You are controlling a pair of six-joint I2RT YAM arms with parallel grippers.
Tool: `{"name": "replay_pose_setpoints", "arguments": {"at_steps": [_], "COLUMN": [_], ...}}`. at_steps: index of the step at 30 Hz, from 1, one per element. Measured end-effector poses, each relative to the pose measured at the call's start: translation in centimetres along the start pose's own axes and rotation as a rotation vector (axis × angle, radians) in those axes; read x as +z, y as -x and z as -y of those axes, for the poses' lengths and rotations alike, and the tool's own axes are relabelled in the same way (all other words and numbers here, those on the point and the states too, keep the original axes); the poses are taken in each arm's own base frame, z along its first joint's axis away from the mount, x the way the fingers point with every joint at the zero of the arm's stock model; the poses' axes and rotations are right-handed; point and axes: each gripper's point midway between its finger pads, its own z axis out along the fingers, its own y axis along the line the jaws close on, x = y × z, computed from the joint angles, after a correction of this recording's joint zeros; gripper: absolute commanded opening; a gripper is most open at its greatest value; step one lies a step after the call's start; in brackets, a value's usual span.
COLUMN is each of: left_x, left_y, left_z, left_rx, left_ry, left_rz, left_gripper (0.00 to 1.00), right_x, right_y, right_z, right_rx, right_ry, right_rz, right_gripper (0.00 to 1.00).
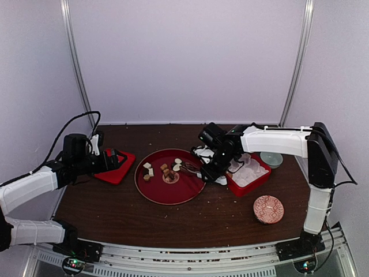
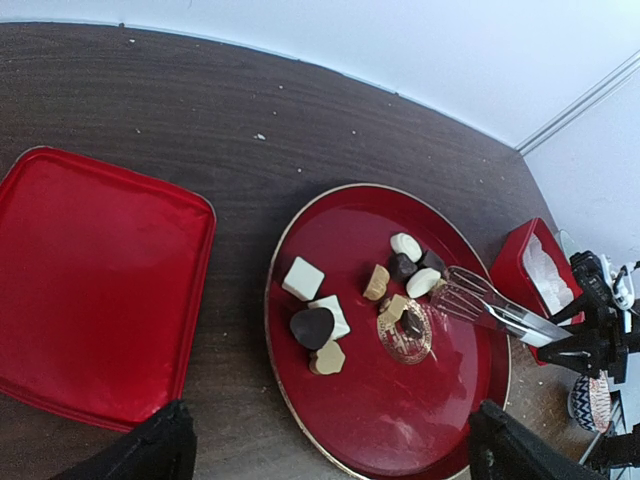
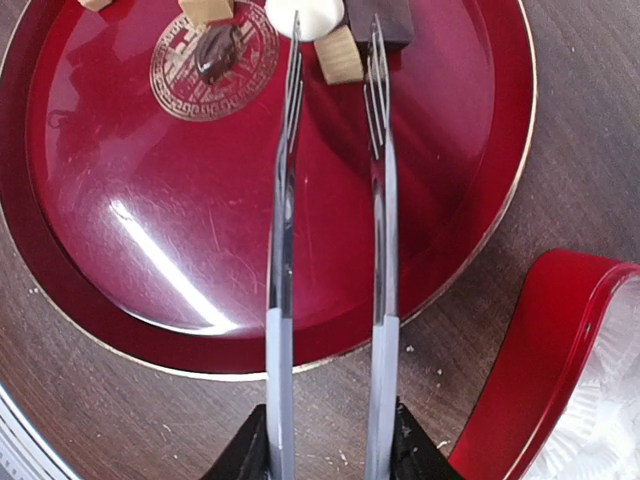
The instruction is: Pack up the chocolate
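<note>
Several pieces of chocolate (image 1: 164,170), dark, tan and white, lie on a round red tray (image 1: 173,193). My right gripper (image 3: 330,440) is shut on the handles of metal tongs (image 3: 375,200). Their forked tips stand apart low over the tray, either side of a tan piece (image 3: 340,55), with a white piece (image 3: 310,18) and a dark one (image 3: 385,15) just beyond. In the left wrist view the tongs (image 2: 490,305) reach in beside the chocolate (image 2: 400,270). My left gripper (image 2: 330,450) hangs open to the left of the tray, holding nothing, near a square red lid (image 2: 90,280).
A red box (image 1: 249,173) lined with white paper cups sits right of the tray, under the right arm. A pale green bowl (image 1: 271,158) stands behind it and a patterned bowl (image 1: 268,209) nearer the front. Crumbs dot the dark wooden table (image 1: 115,213).
</note>
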Motion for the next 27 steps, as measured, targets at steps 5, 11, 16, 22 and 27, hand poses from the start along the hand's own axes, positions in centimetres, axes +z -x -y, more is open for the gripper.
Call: {"name": "replay_pose_setpoints", "arguments": {"at_steps": [5, 11, 16, 22, 27], "left_x": [0.0, 0.1, 0.1, 0.1, 0.1], "left_y": [0.0, -0.1, 0.0, 0.0, 0.0], "left_z": [0.0, -0.2, -0.3, -0.3, -0.3], "left_rx": [0.0, -0.001, -0.001, -0.001, -0.002], "left_ry": [0.001, 0.009, 0.013, 0.013, 0.013], "left_rz": [0.001, -0.002, 0.0, 0.0, 0.0], "left_gripper": [0.97, 0.97, 0.97, 0.97, 0.97], "right_x": [-0.1, 0.1, 0.1, -0.7, -2.7], "right_y": [1.1, 1.7, 1.6, 0.1, -1.1], "right_z": [-0.2, -0.4, -0.4, -0.4, -0.4], "right_rx": [-0.007, -0.021, -0.021, -0.016, 0.001], "right_ry": [0.01, 0.019, 0.019, 0.02, 0.024], "right_rz": [0.016, 0.019, 0.017, 0.01, 0.031], "right_gripper": [0.3, 0.25, 0.21, 0.2, 0.19]}}
